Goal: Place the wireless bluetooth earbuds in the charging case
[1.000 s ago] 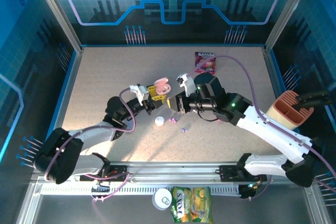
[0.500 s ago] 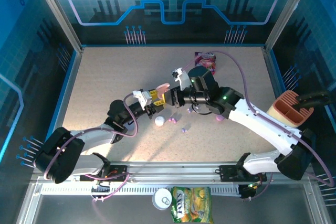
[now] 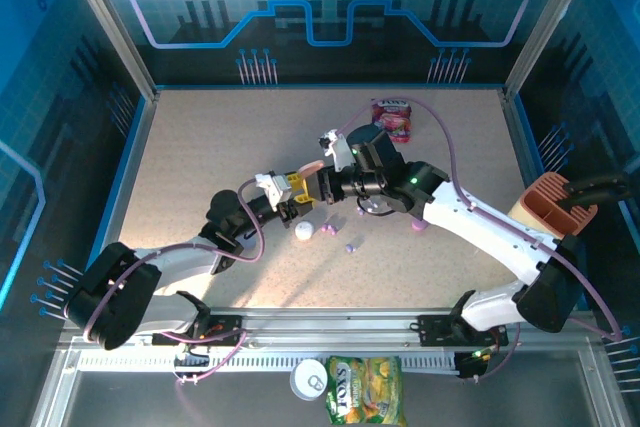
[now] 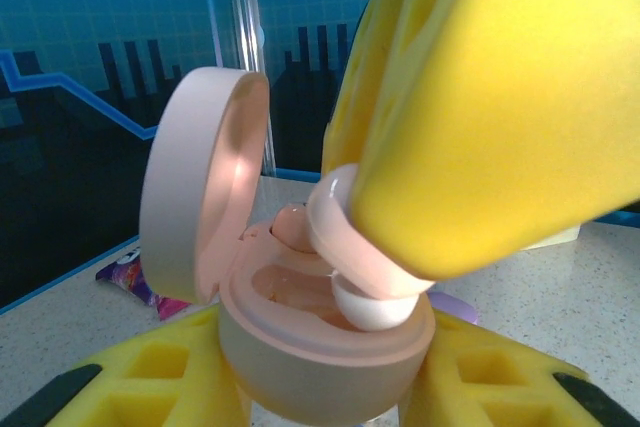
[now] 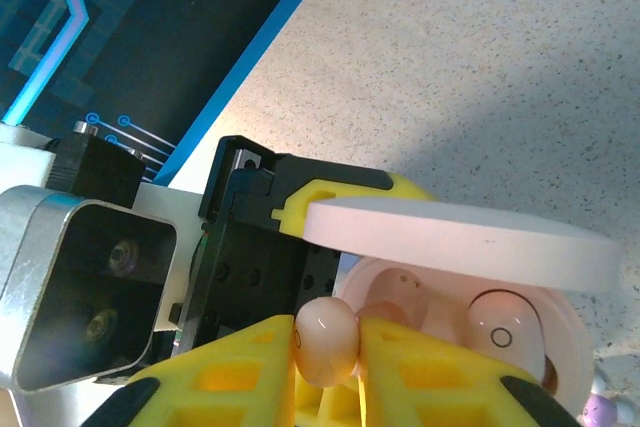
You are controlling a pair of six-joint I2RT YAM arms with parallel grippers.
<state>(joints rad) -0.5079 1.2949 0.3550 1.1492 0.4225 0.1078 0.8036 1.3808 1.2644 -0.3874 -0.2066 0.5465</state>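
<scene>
Earbud [image 5: 325,339], pink, pinched in the right gripper [image 3: 327,187], touches the rim of an open pink case [image 4: 320,347] clamped by the left gripper [image 3: 291,197]; second bud [image 5: 505,332] seated inside, white rounded piece loose on the table [image 3: 200,147].

Pink packet [image 3: 392,118] lies well apart from green snack bag [image 3: 365,390].

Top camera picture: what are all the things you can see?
charging case: 1, pink, open, in left gripper
pink earbuds: 2, one in right gripper, one inside case
small purple pieces: 2, table, near case
white rounded piece: 1, beside them
purple lump: 1, by right arm
snack pouch: 1, pink, table's far side
caddy: 1, orange, right edge
snack bag: 1, green-yellow, front rail
can: 1, silver, beside bag
left gripper: shut on case
right gripper: shut on earbud
</scene>
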